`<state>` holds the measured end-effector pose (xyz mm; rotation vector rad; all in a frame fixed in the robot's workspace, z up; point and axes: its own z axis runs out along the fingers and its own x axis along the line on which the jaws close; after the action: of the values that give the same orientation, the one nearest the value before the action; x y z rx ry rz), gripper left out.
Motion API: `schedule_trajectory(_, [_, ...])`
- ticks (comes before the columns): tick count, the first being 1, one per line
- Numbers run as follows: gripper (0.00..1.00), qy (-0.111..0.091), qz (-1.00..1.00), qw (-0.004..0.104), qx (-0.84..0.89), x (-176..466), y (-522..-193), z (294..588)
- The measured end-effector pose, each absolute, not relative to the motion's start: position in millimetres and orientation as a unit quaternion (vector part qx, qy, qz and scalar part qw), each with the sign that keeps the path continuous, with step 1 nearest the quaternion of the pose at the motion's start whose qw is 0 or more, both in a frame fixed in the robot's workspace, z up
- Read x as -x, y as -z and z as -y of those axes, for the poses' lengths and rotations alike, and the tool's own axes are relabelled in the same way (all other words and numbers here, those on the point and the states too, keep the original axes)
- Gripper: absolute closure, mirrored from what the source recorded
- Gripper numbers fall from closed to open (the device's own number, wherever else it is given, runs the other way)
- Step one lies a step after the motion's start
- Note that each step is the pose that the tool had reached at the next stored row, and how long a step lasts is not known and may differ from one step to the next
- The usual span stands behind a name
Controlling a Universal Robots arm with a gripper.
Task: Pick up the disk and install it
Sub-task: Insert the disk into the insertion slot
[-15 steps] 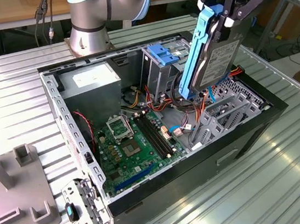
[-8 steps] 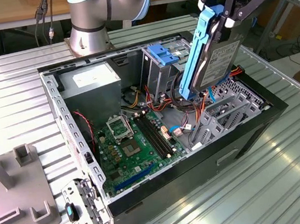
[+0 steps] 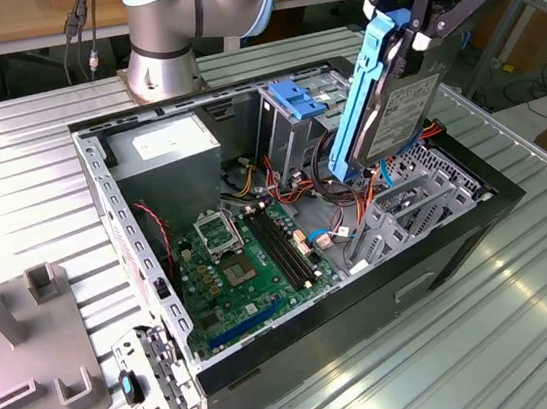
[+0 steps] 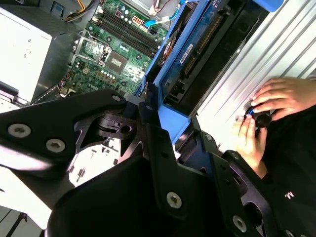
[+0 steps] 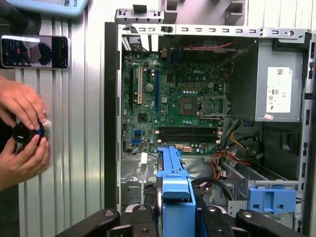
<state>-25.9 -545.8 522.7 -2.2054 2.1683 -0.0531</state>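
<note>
Clamping the disk (image 3: 398, 117) over the open case (image 3: 442, 258), gripper (image 3: 399, 26) partly cropped

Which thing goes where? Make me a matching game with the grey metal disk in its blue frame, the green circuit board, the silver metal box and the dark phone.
1. grey metal disk in its blue plastic frame
2. flat green circuit board
3. silver metal box with a white label
4. dark rectangular phone

A. on the ribbed metal table by a person's hands
B. flat on the open computer case's floor
C. in the case's corner
D. held above the case by the black gripper

Pairs: 1-D, 2-B, 3-C, 4-A
</note>
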Motion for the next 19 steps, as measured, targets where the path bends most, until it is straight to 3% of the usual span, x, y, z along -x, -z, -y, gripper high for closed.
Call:
schedule_trajectory(6, [0.63, 0.016, -0.701, 0.023, 0.713, -5, -521, 546])
schedule_trajectory(10, [0.63, 0.007, -0.701, 0.014, 0.713, -20, -519, 546])
schedule_trajectory(19, [0.63, 0.007, -0.701, 0.014, 0.713, -38, -513, 548])
